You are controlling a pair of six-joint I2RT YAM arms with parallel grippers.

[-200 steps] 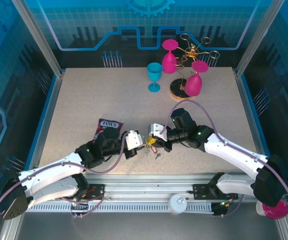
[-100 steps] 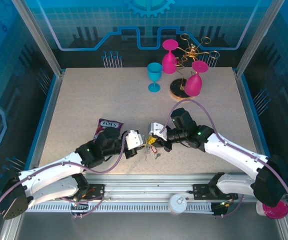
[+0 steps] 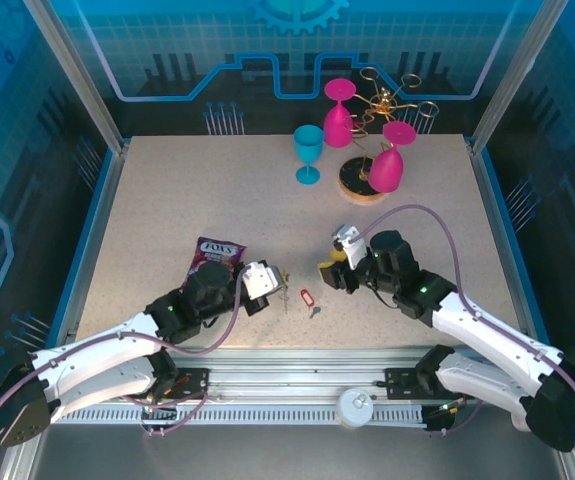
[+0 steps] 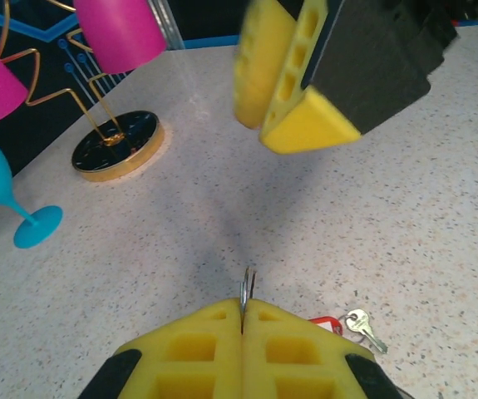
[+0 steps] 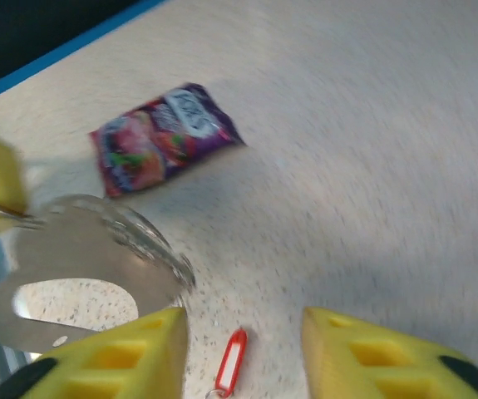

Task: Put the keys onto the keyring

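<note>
— The right gripper point(image 3: 327, 272) has pulled away, hasn't it? A second ago it was tip to tip with the left gripper point(image 3: 276, 283).

— Yes. Now it sits well apart from it, with its fingers spread and nothing between them. The left one has shifted only slightly. Its fingers are pressed together on the keyring point(image 5: 97, 249), and a thin silver ring point(image 4: 246, 289) pokes up edge-on from between the pads.

— And the keys point(image 3: 308, 302)?

— The tag was already on the table before, below the fingertips. Now they lie flat and loose on the table point(image 3: 217, 200), between the two sets of fingertips and closer to the left's.

— Which way do they run?

— From overhead the long axis slants. The red tag point(image 5: 229, 363) points towards the far side, and the silver key point(image 4: 360, 325) trails off its end towards the arm bases.
</note>
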